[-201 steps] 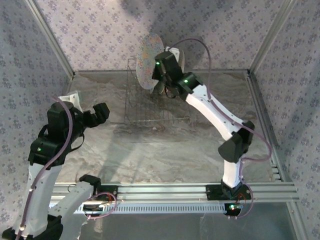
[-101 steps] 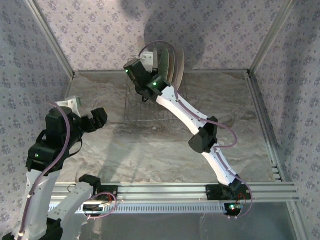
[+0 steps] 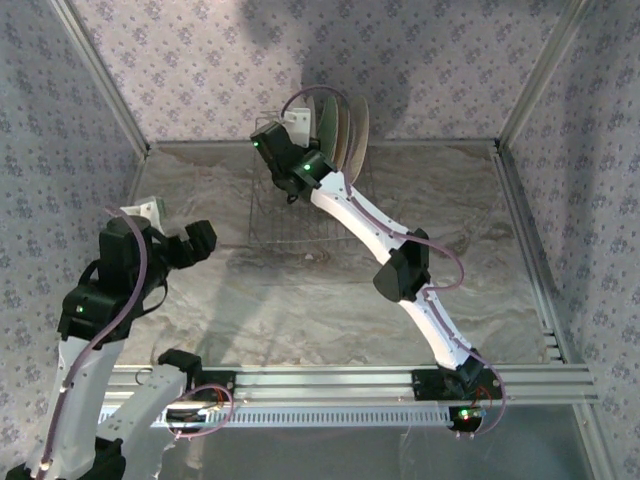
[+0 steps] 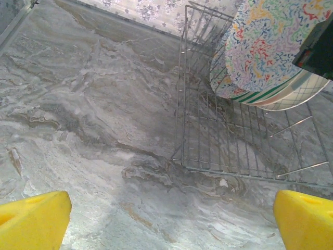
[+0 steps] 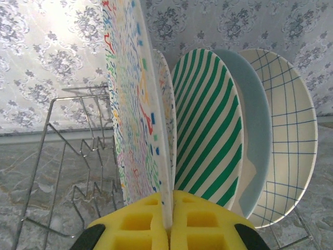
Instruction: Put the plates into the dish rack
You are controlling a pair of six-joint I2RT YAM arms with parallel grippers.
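Five plates stand in the dish rack, far edge of the tabletop; right tool pinches the mosaic plate, left tool gapes open.

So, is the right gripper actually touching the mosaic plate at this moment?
Touching. The right wrist view shows the right gripper shut on the mosaic plate, its yellow pads pressed against both faces of the lower rim.
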